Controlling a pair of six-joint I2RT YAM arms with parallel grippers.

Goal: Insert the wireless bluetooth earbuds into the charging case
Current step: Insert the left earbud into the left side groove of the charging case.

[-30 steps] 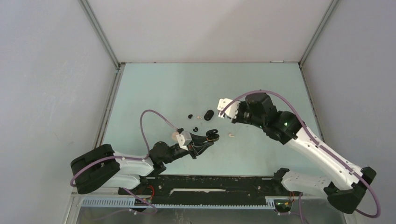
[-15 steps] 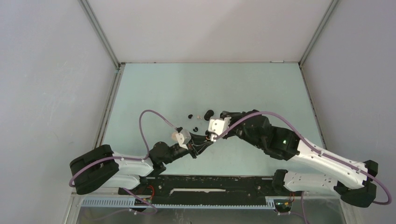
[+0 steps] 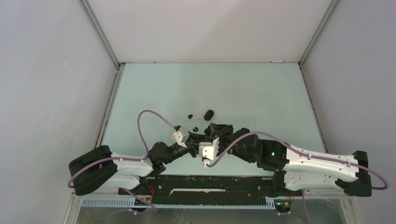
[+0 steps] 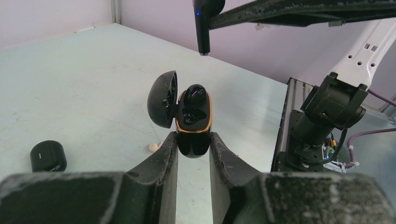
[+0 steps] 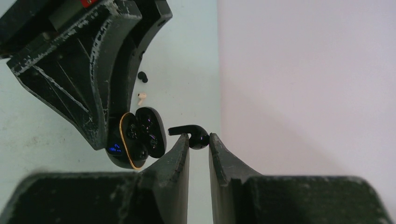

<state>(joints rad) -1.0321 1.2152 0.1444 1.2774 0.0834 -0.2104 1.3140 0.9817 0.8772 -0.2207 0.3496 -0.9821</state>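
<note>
My left gripper (image 4: 193, 140) is shut on the lower body of a black charging case (image 4: 194, 122) with a gold rim, its lid (image 4: 162, 99) swung open to the left. One black earbud (image 4: 195, 95) sits in the case. My right gripper (image 5: 199, 139) is shut on another black earbud (image 5: 196, 136), stem pointing at the open case (image 5: 135, 137) just to its left, a small gap between them. From the left wrist, that earbud (image 4: 203, 25) hangs above the case. In the top view both grippers meet near the table's front middle (image 3: 210, 135).
A second, closed black case (image 3: 209, 114) lies behind the grippers, with a black earbud (image 3: 190, 115) and a whitish one (image 3: 198, 116) to its left, and another black one (image 3: 195, 128) nearer. A white earbud (image 4: 153, 147) lies beside the held case.
The right arm has swung from the back right down and left, bringing its earbud up to the open case. The left arm has held still.
</note>
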